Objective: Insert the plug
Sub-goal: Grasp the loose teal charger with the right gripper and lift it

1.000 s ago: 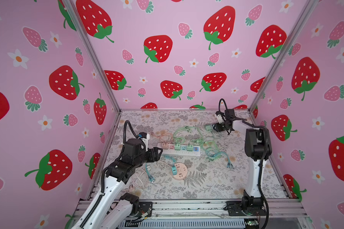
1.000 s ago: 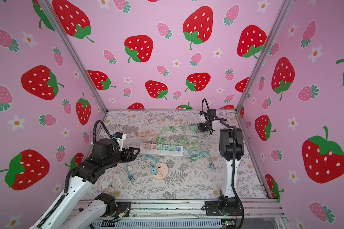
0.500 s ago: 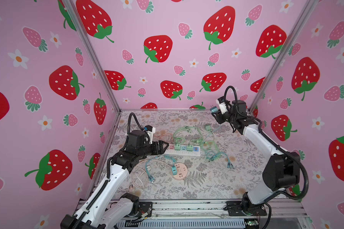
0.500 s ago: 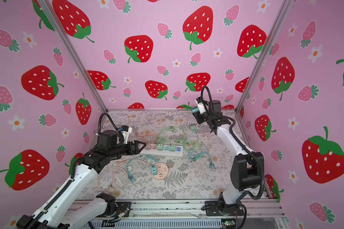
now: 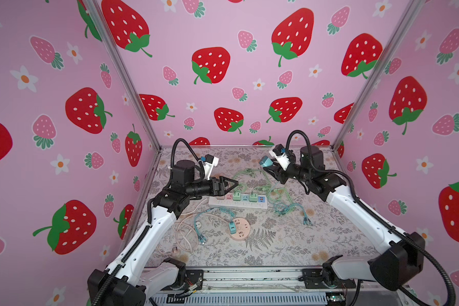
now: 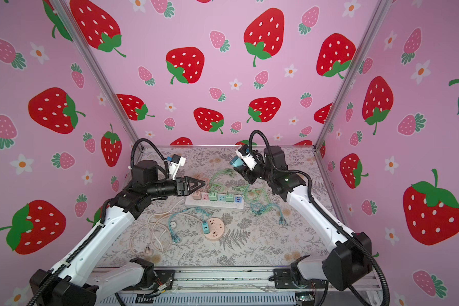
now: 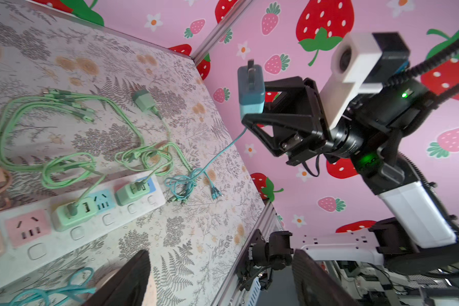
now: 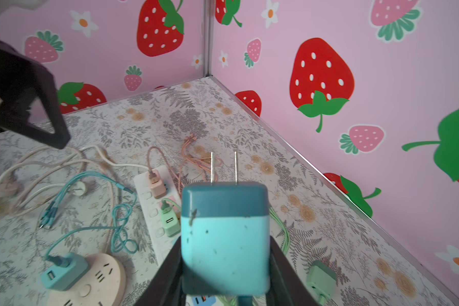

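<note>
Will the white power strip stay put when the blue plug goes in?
Likely skids: the white power strip lies loose on the floral mat, nothing visibly bracing it. Flat and long, so tipping seems unlikely. Plugged-in chargers probably add little weight.

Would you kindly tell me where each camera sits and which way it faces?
Top views: high at the front, looking down and back over the table; left arm, right arm show.
Left wrist: on the left arm, facing across to the right gripper holding the blue plug; own fingers show.
Right wrist: on the right arm, looking along its jaws past the plug to the power strip.
Shared: every view shows plug and strip.
</note>
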`<action>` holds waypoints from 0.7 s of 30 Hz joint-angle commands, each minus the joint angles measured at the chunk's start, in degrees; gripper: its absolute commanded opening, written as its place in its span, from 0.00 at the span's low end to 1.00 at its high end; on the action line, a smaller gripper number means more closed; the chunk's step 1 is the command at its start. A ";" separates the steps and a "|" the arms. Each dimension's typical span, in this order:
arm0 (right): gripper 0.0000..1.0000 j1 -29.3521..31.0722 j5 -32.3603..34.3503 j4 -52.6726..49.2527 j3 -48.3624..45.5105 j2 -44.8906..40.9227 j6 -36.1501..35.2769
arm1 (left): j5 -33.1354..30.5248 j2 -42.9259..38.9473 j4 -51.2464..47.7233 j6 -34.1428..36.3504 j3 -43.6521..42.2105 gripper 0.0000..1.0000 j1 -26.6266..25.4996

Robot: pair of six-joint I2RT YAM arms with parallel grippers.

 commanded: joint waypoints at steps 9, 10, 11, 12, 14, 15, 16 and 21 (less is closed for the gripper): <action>0.12 8.96 -4.73 -0.42 -3.21 -3.35 -2.42 | 11.05 4.86 4.49 -4.06 5.55 0.85 -0.37; 0.12 9.65 -4.54 -0.63 -2.94 -3.25 -2.55 | 11.30 5.49 4.15 -4.02 5.76 0.84 -0.58; 0.12 10.20 -4.22 -0.79 -2.72 -2.95 -2.70 | 11.36 5.96 3.66 -3.98 6.03 0.83 -0.64; 0.12 10.73 -4.05 -1.15 -2.26 -2.65 -2.99 | 11.64 6.61 3.18 -3.84 6.26 0.82 -0.93; 0.12 11.82 -3.43 -1.59 -1.59 -2.04 -3.43 | 11.90 7.58 2.47 -3.54 6.69 0.80 -1.57; 0.12 12.25 -3.31 -1.75 -1.20 -1.83 -3.71 | 11.90 7.98 1.80 -3.09 7.13 0.79 -1.91; 0.12 12.71 -3.22 -1.89 -0.89 -1.48 -3.97 | 11.87 8.40 1.08 -2.56 7.52 0.78 -2.28; 0.12 14.20 -1.97 -2.83 0.41 -0.23 -4.84 | 11.88 9.16 -0.40 -1.66 8.41 0.71 -3.20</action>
